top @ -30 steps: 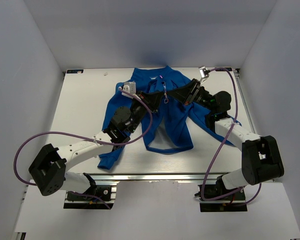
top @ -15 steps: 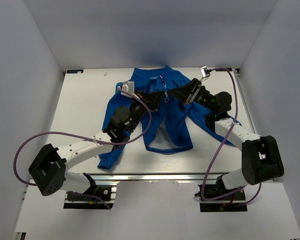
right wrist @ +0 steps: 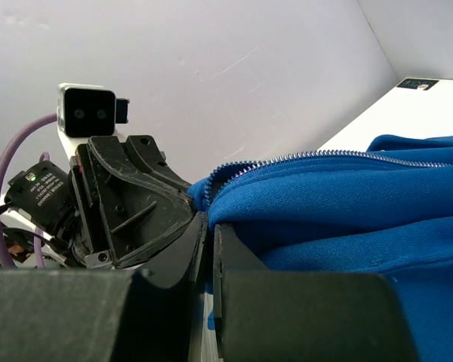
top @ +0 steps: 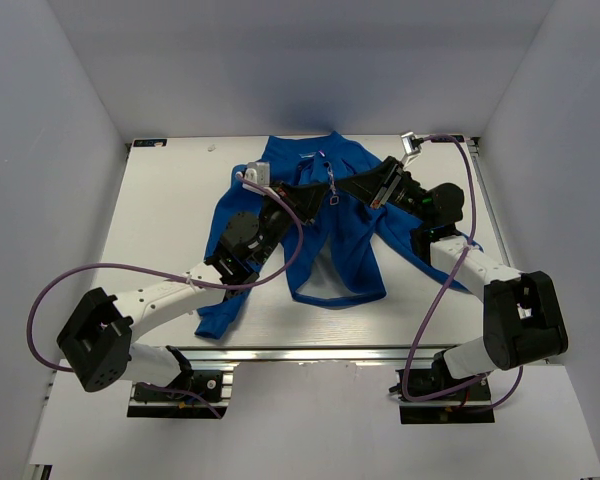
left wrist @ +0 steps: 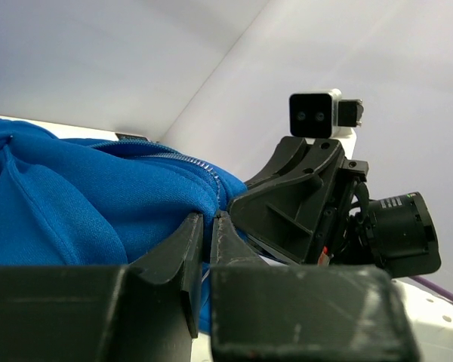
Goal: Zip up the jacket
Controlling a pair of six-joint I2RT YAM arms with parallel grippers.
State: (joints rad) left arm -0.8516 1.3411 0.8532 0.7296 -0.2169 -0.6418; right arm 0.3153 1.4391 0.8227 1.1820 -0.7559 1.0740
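Almost nothing has moved since a moment ago. The jacket (top: 345, 250) lies mid-counter (top: 160, 220), its front open at the near end; the left fingers (left wrist: 183, 253) and right fingers (right wrist: 234, 260) stay pinched on its zipper edges, so the zipping looks stuck.

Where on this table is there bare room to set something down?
The widest bare patch of the white table lies left of the royal-blue fleece jacket, out to the table's left edge. A narrower strip runs between the jacket's hem and the near edge. The far middle is crowded: the left pincer and right pincer both pinch the jacket there.
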